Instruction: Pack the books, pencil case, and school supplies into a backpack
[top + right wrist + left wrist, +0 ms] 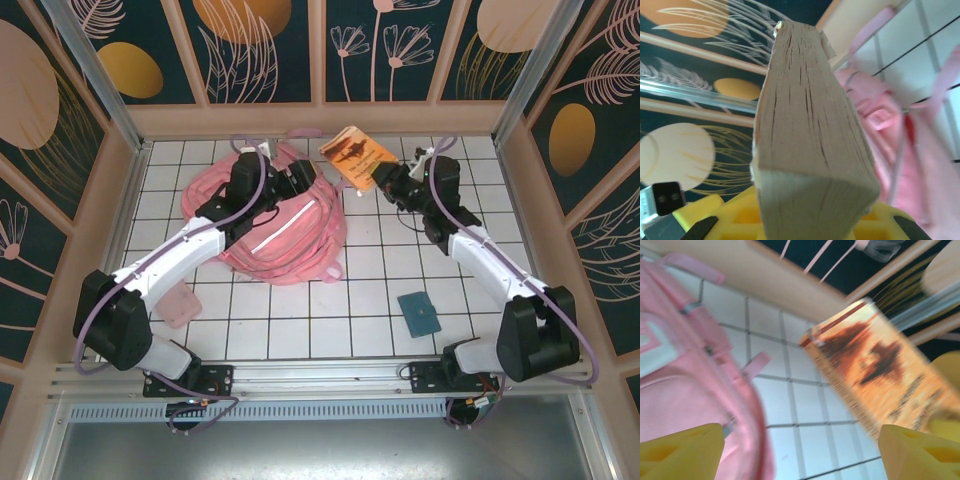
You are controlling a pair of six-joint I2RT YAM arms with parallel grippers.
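Just right of pink backpack [280, 235]: orange-brown book [356, 156], dark silhouette on cover, pinched in right claw [807, 222]. Left claw [800, 450] spread. Cover print blurred, unreadable.

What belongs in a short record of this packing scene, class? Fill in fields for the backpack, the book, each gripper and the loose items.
backpack: pink, lying on the tiled table
left gripper: open, nothing between its fingers, at the backpack's edge
right gripper: shut on the orange book
orange book: beside the backpack, not yet inside
loose items: pink flat item near the left arm's base, teal flat item near the right arm's base
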